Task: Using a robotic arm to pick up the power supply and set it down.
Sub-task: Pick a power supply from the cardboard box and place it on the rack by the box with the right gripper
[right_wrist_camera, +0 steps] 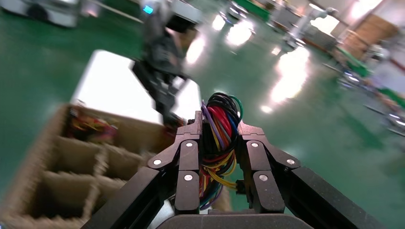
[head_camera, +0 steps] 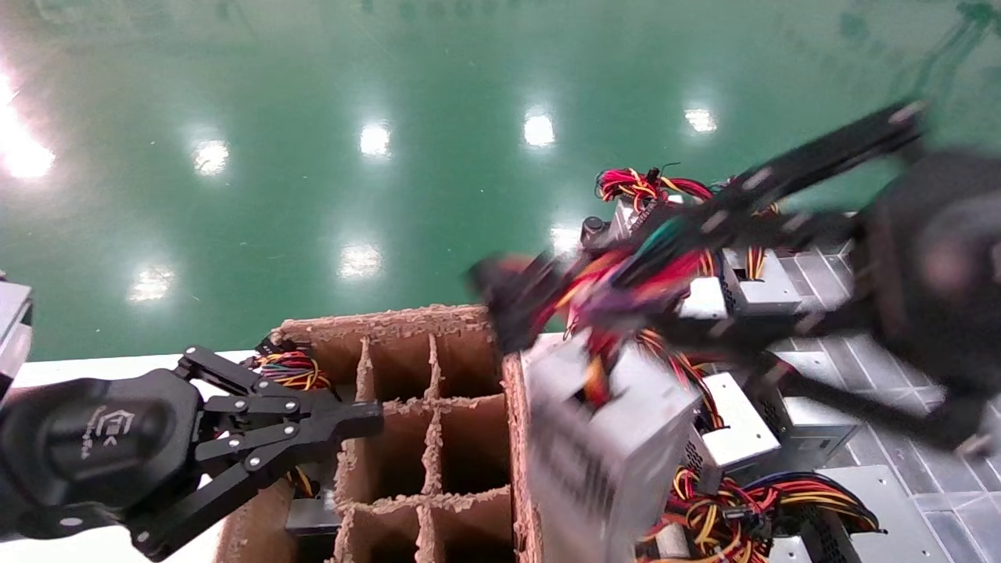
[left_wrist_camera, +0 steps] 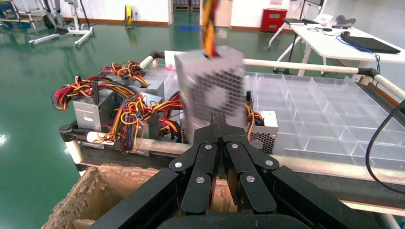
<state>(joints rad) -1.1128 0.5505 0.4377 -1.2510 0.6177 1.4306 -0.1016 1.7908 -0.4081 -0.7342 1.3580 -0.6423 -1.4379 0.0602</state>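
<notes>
A silver-grey power supply (head_camera: 610, 446) hangs tilted and blurred in the air, just right of the cardboard divider box (head_camera: 391, 320). Its bundle of red, yellow and black wires (head_camera: 649, 274) rises into my right gripper (head_camera: 618, 293), which is shut on them. In the right wrist view the wire loop (right_wrist_camera: 222, 107) sits pinched between the fingertips of that gripper (right_wrist_camera: 219, 129). The left wrist view shows the hanging power supply (left_wrist_camera: 210, 93) with its honeycomb vent side facing the camera. My left gripper (head_camera: 367, 418) (left_wrist_camera: 218, 125) is shut on nothing, low on the left over the box.
Several other power supplies (head_camera: 751, 426) (left_wrist_camera: 93, 107) with wire bundles lie on the rack at the right. Clear plastic compartment trays (left_wrist_camera: 325, 109) stretch beyond them. One box cell on the left holds another unit with wires (head_camera: 293, 367). Green floor lies beyond.
</notes>
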